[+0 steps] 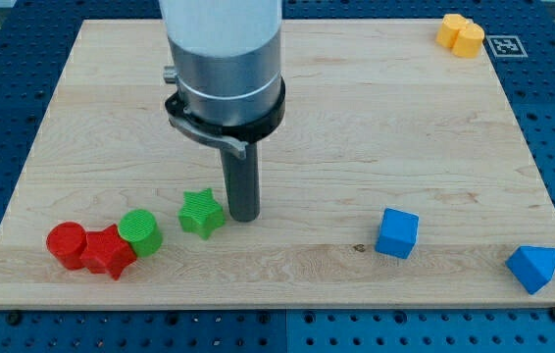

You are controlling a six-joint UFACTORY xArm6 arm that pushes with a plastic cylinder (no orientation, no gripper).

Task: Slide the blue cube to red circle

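Note:
The blue cube (397, 233) lies on the wooden board at the view's lower right. The red circle (66, 243), a red cylinder, sits at the view's lower left. My tip (244, 216) rests on the board just right of a green star block (202, 213), close to it or touching it. The tip is well left of the blue cube and right of the red circle.
A red star block (109, 253) and a green cylinder (140, 232) crowd against the red circle. A blue wedge-shaped block (534, 267) lies at the lower right corner. An orange block (461, 35) sits at the top right, by a printed marker (505, 45).

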